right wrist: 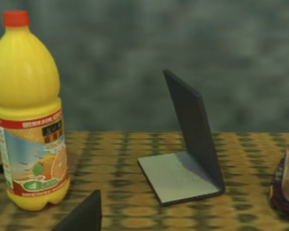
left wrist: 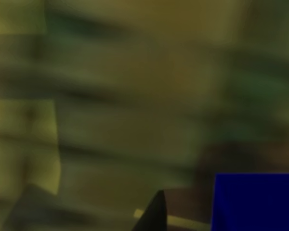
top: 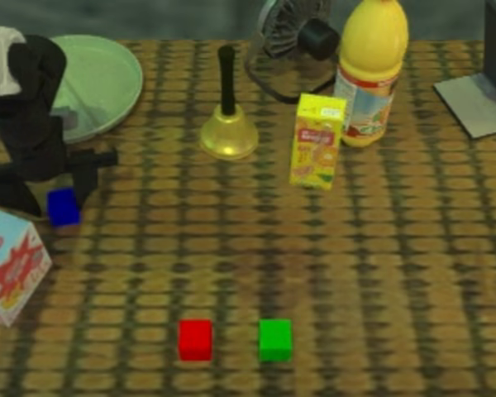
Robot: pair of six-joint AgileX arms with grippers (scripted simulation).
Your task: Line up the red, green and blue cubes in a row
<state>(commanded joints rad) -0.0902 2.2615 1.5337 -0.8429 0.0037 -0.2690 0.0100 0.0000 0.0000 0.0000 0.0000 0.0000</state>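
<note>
1. From the top view, I see my left arm over the desk's left edge, its left pincer (top: 73,192) lowered right at the blue cube (top: 64,207); whether the fingers are spread or pinching it I cannot tell; the red cube (top: 195,339) and the green cube (top: 274,340) sit side by side near the desk's front edge, apart from each other, red to the left; the blue cube is well apart from both, toward the left edge; behind it lies a green plate (top: 107,78) in the back left corner; a brass bell (top: 228,124), a yellow juice carton (top: 317,141), an orange juice bottle (top: 370,70) and a fan (top: 293,37) stand toward the back edge; a printed box (top: 8,265) sits at the left edge.
2. From the left wrist view, the blue cube (left wrist: 255,202) fills one corner close up, beside a dark fingertip (left wrist: 154,214); the rest is blurred.
3. From the right wrist view, I see the bottle (right wrist: 31,110) and an open dark laptop-like stand (right wrist: 192,149) on the desk; of the right pincer only one dark finger (right wrist: 84,216) shows, so its state I cannot tell.
</note>
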